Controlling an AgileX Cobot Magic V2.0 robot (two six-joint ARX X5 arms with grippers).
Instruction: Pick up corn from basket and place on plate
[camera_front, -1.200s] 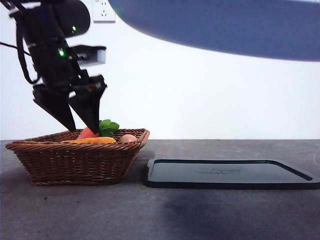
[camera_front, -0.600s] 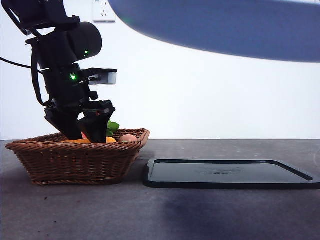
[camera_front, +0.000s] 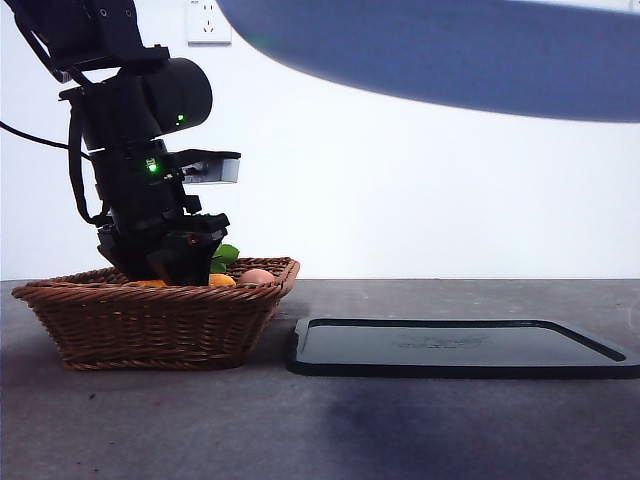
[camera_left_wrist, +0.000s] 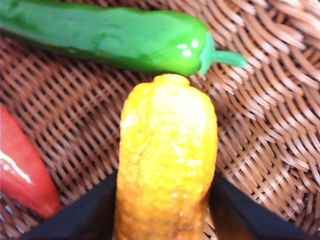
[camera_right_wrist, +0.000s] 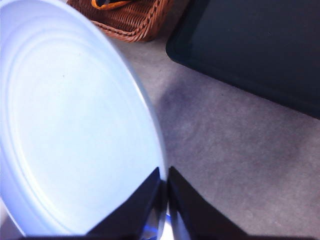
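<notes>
The yellow-orange corn (camera_left_wrist: 167, 160) lies in the brown wicker basket (camera_front: 150, 320), with only a bit of its orange end (camera_front: 221, 281) showing over the rim in the front view. My left gripper (camera_front: 170, 268) is down inside the basket, and its two black jaws are closing on either side of the cob (camera_left_wrist: 165, 182). The light-blue plate (camera_right_wrist: 70, 125) hangs high over the table and fills the top of the front view (camera_front: 450, 50). My right gripper (camera_right_wrist: 164, 175) is shut on the plate's rim.
In the basket (camera_left_wrist: 260, 125), a green pepper (camera_left_wrist: 110, 35) lies beyond the corn's tip and a red-orange carrot (camera_left_wrist: 20, 170) lies beside it. A tan egg-like thing (camera_front: 256, 276) and green leaves (camera_front: 224, 254) show above the rim. A flat black tray (camera_front: 460, 345) lies right of the basket.
The left arm has come down from above the basket until its jaws are inside it, and they are closing around the corn. The plate and right gripper have stayed still.
</notes>
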